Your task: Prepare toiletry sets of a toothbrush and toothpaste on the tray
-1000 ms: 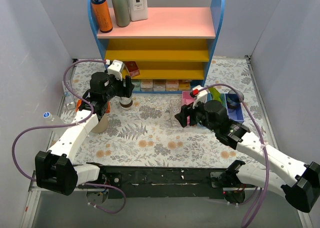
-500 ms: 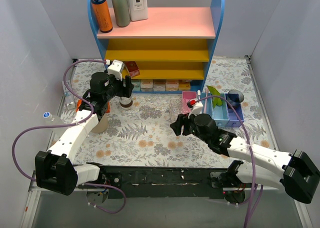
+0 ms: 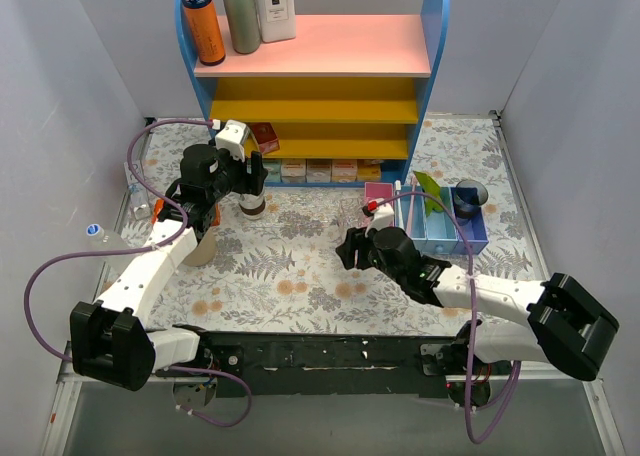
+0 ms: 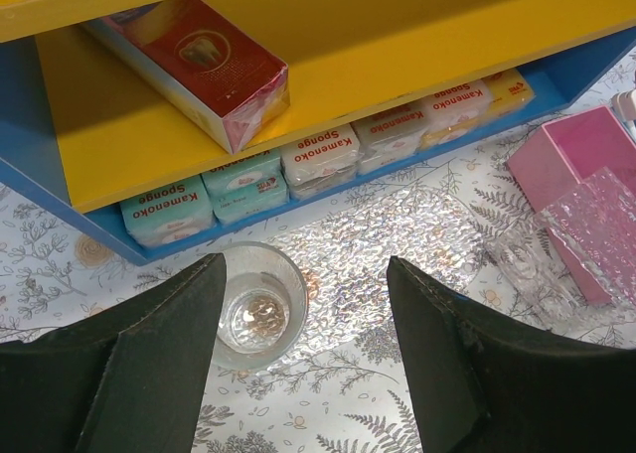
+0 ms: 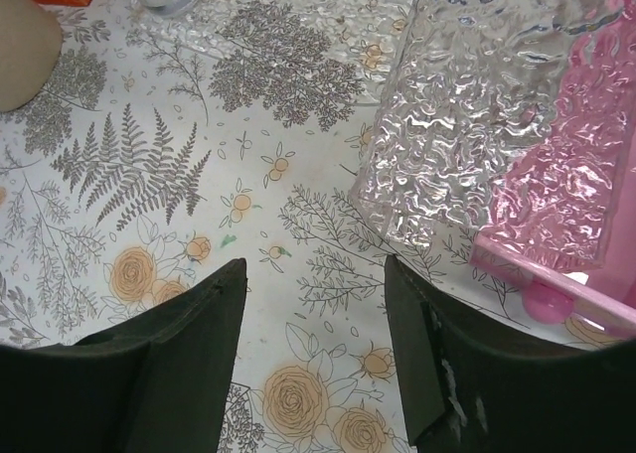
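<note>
Before the shelf's blue base, the tray point(image 4: 417, 236) lies flat on the floral cloth point(image 5: 149, 175) — thin clear plastic, dimpled and glittering. Near its left end stands a round see-through cup point(image 4: 260, 309). The left gripper point(image 4: 305, 266) hangs above it, matte black fingers spread, gripping nothing. The right gripper point(image 5: 311, 269) is likewise spread over bare cloth, near a rippled clear box point(image 5: 467, 105) just beside a glossy pink bin point(image 5: 586, 165). Lime-green toothpaste point(image 3: 430, 188) pokes from the blue bins point(image 3: 470, 231).

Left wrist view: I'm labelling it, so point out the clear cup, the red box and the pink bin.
clear cup point(image 4: 256, 312), left wrist view, its see-through bottom.
red box point(image 4: 194, 66), left wrist view, its top face.
pink bin point(image 4: 571, 150), left wrist view, its side wall.
</note>
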You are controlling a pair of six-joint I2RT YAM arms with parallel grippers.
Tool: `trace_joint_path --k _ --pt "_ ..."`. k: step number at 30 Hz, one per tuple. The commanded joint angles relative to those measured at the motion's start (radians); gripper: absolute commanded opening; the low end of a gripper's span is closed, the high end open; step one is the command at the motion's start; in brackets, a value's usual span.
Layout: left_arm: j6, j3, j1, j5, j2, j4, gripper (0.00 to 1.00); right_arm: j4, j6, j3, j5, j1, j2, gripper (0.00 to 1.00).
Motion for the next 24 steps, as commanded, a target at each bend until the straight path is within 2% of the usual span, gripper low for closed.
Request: trace_joint_path --k 1,6,24 --pt "0.019 -0.005 -0.005 -0.012 -0.023 -0.004 0.66 0.09 -0.018 0.027 0.033 0.005 0.019 0.64" --pt "0.019 -0.003 -0.005 -0.015 -0.016 -0.007 0.66 0.193 -0.018 -0.022 0.083 0.005 0.039 0.64" --pt "0.028 -0.003 -0.006 -0.029 -0.008 -0.012 0.65 0.277 -0.046 0.016 0.145 0.006 0.163 0.65"
